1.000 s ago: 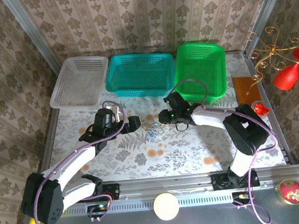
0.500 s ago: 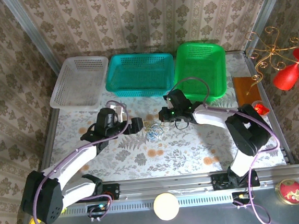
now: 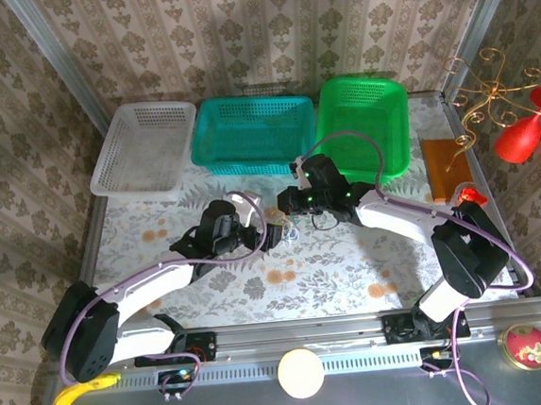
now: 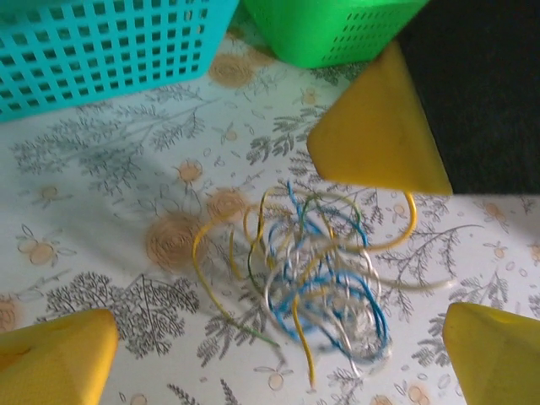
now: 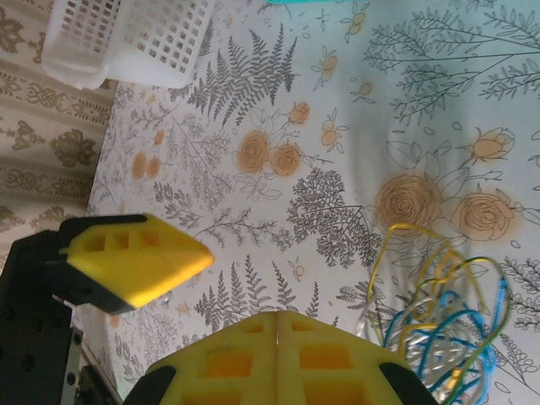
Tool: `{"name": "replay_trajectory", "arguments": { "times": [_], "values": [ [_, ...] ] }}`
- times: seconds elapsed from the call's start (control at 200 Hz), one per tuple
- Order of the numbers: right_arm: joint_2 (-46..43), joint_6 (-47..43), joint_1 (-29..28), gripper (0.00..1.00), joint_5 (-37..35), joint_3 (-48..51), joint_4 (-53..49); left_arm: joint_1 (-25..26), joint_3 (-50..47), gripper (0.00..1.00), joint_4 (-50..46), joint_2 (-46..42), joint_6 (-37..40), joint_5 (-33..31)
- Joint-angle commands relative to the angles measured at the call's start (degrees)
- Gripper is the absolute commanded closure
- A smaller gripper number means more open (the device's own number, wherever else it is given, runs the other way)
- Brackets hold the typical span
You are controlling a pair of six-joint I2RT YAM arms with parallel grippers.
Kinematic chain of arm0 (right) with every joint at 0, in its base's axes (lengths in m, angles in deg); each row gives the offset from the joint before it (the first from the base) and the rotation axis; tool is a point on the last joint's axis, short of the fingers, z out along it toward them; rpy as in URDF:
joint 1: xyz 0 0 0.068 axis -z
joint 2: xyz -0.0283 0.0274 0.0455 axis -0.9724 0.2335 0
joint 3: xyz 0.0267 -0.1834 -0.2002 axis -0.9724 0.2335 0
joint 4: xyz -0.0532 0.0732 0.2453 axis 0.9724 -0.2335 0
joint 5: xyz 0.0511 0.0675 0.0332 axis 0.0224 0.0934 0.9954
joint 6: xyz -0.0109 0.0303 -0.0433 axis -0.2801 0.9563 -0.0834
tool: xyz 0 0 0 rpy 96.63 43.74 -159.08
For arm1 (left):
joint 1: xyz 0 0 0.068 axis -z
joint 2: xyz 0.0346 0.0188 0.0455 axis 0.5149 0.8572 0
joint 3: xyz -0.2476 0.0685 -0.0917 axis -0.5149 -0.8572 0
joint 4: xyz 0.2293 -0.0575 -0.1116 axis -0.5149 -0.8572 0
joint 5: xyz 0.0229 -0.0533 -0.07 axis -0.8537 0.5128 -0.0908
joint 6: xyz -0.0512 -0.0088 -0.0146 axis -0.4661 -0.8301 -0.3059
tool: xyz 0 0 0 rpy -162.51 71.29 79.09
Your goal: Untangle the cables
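The cables [image 4: 314,272] are a loose clump of thin blue, white and yellow wires lying on the floral table cloth, also seen in the top view [image 3: 286,229] and low right in the right wrist view [image 5: 445,325]. My left gripper [image 4: 274,371] is open, its yellow fingers [image 4: 52,354] standing wide apart just short of the clump; from above it [image 3: 269,234] sits at the clump's left. My right gripper [image 5: 278,319] is shut with nothing visible between its fingers, its tip [image 3: 287,205] just beyond the clump and beside the wires.
Three baskets line the far edge: white [image 3: 142,147], teal [image 3: 253,133] and green [image 3: 363,123]. A brown board [image 3: 442,164] and a red glass [image 3: 521,138] are at the right. Both arms meet over the table's middle.
My left arm has swung right, bringing its open gripper up to the clump. My right gripper has shut and shifted slightly left and farther back.
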Motion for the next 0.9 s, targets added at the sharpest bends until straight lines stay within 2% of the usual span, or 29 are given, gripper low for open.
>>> {"name": "replay_trajectory", "arguments": {
  "times": [0.0, 0.285, 0.475, 0.685, 0.895],
  "values": [
    [-2.0, 1.5, -1.0, 1.00, 0.9, -1.6, -0.1, 0.7, -1.5, 0.00, 7.5, 1.1, 2.4, -1.9],
    [-3.0, 3.7, -4.5, 1.00, -0.4, -3.9, 0.3, 1.9, -7.4, 0.05, 18.0, 2.8, -1.4, -1.3],
    [-3.2, 4.9, -6.9, 1.00, -2.1, -5.4, 0.5, 1.8, -10.8, 0.13, 25.5, 3.5, -3.5, -3.7],
    [-3.4, 6.7, -7.8, 1.00, -3.4, -5.5, 2.0, 1.8, -11.9, 0.17, 27.0, 2.0, -4.3, -5.5],
    [-4.5, 9.5, -7.9, 1.00, -2.2, -8.1, 3.7, 1.3, -13.2, 0.41, 29.2, 3.6, -5.2, -5.0]
  ]
}}
